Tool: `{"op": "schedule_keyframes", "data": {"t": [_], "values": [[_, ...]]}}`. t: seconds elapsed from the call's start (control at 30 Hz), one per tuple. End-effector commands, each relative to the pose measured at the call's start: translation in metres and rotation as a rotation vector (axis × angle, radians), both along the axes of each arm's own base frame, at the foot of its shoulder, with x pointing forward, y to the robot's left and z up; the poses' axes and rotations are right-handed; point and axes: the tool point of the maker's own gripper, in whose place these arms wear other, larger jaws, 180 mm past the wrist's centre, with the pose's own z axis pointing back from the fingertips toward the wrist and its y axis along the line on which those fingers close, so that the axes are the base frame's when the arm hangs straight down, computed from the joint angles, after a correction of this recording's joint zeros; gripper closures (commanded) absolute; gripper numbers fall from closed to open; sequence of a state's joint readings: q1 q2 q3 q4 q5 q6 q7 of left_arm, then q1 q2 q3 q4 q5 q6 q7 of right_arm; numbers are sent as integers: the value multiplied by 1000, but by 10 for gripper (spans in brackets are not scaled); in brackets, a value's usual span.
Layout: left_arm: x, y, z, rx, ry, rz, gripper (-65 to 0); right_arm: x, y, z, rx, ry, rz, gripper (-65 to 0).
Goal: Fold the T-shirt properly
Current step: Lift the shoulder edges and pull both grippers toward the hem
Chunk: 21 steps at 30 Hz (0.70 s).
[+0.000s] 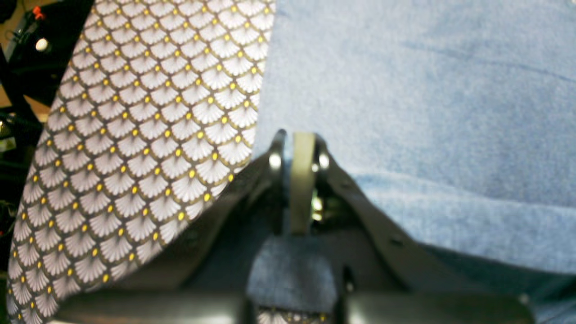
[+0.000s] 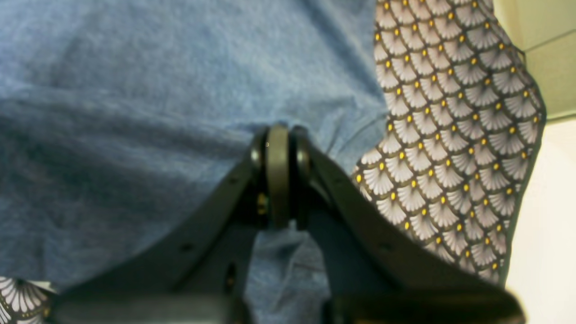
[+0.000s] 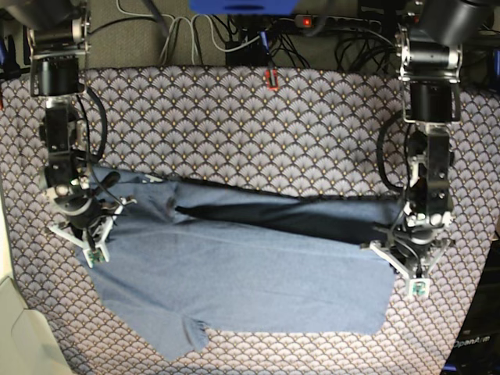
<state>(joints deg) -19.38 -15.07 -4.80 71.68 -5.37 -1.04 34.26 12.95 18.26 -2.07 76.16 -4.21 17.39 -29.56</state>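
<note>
Base view: your T-shirt [image 3: 234, 273] sprawls across the near half of the patterned table cover [image 3: 234, 125], its far edge lifted. Your left gripper [image 3: 412, 262] pinches that edge near the right side; your right gripper [image 3: 87, 226] clamps the opposite end.

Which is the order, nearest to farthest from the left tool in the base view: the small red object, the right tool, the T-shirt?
1. T-shirt: its corner is pinched in the left tool, on the view's right.
2. Small red object: at the far table edge, near the middle.
3. Right tool: across the shirt, on the view's left.
</note>
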Motion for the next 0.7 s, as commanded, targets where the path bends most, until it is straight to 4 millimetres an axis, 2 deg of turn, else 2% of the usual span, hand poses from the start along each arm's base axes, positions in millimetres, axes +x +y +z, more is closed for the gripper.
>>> {"op": "schedule_keyframes", "data": {"t": [0.0, 0.1, 0.2, 0.3, 0.37, 0.5, 0.67], "values": [[11, 8, 24, 19, -71, 9, -4, 15, -6, 26, -13, -72, 1, 0], [9, 11, 9, 14, -31, 20, -4, 22, -5, 35, -14, -94, 4, 0], [8, 15, 3, 13, -17, 27, -4, 24, -4, 36, -12, -97, 5, 0], [14, 14, 13, 19, -82, 18, -4, 28, -2, 41, -13, -108, 9, 0], [17, 13, 18, 22, -114, 14, -4, 29, 2, 36, -17, -92, 21, 0], [23, 16, 20, 19, -119, 21, -4, 34, -4, 25, -20, -56, 10, 0], [30, 21, 15, 12, -97, 36, -4, 38, -6, 25, -14, -63, 8, 0]]}}
